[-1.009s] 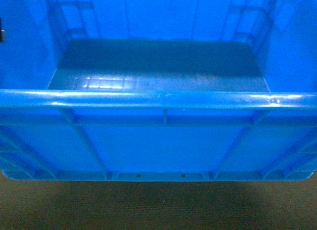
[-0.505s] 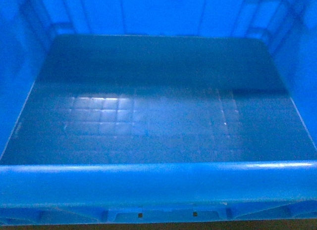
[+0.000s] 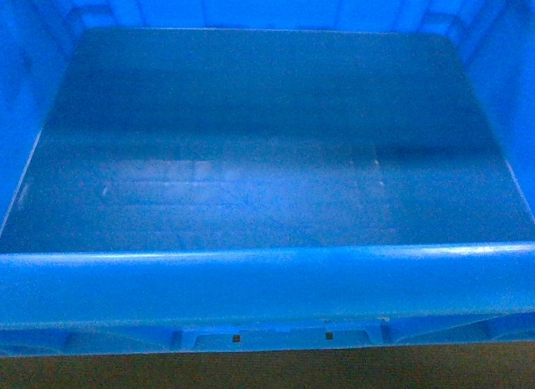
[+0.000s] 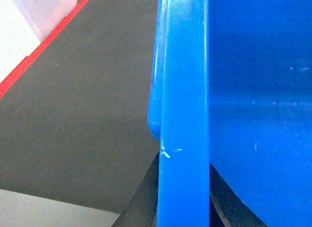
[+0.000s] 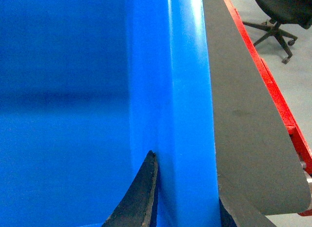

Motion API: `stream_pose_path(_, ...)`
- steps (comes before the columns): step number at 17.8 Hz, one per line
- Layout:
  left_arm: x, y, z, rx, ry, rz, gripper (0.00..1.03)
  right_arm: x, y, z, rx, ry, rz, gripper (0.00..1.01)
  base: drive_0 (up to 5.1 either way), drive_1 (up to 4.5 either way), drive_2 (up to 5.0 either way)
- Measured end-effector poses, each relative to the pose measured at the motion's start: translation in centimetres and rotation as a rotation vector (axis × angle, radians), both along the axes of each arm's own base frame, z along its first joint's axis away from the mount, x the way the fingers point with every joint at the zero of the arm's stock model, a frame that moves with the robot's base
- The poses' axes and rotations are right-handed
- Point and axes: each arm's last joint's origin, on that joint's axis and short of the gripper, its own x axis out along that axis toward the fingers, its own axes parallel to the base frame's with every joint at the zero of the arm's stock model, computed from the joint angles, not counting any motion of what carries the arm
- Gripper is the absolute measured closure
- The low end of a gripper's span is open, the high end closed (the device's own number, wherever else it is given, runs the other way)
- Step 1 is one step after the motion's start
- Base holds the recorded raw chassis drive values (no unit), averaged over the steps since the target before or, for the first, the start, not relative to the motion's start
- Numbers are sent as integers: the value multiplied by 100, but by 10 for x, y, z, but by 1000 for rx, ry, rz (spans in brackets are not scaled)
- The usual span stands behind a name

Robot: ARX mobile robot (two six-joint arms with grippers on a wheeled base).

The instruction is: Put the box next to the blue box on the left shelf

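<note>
The box point(image 3: 267, 284), a large bright-blue crate, fills the head view, its near rim low in the frame and its smooth floor spread above. In the left wrist view my left gripper point(image 4: 184, 161) is shut on the box's rim point(image 4: 183, 66), one dark finger point(image 4: 141, 202) outside the wall and one inside. In the right wrist view my right gripper point(image 5: 185, 173) is shut on the opposite rim point(image 5: 187, 66), its inner finger point(image 5: 136, 197) against the wall. The left shelf and the other blue box are out of view.
A dark grey surface point(image 4: 87, 100) with a red edge point(image 4: 48, 36) lies beside the box on the left. On the right is a grey top point(image 5: 234, 114) with a red frame point(image 5: 273, 85). A black office chair point(image 5: 280, 12) stands on the pale floor beyond.
In the head view the box's near rim has dropped from mid-frame to low in the frame. Its outer ribbed wall has mostly gone from sight and its floor now fills the view.
</note>
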Motion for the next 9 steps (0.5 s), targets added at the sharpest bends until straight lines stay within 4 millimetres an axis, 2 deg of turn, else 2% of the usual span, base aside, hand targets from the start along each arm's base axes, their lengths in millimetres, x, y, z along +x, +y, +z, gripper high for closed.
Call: stream_pose_path(9,0,0,0,1,-1,2,92,0,0,0,0,-1,-1,84,0,0,0)
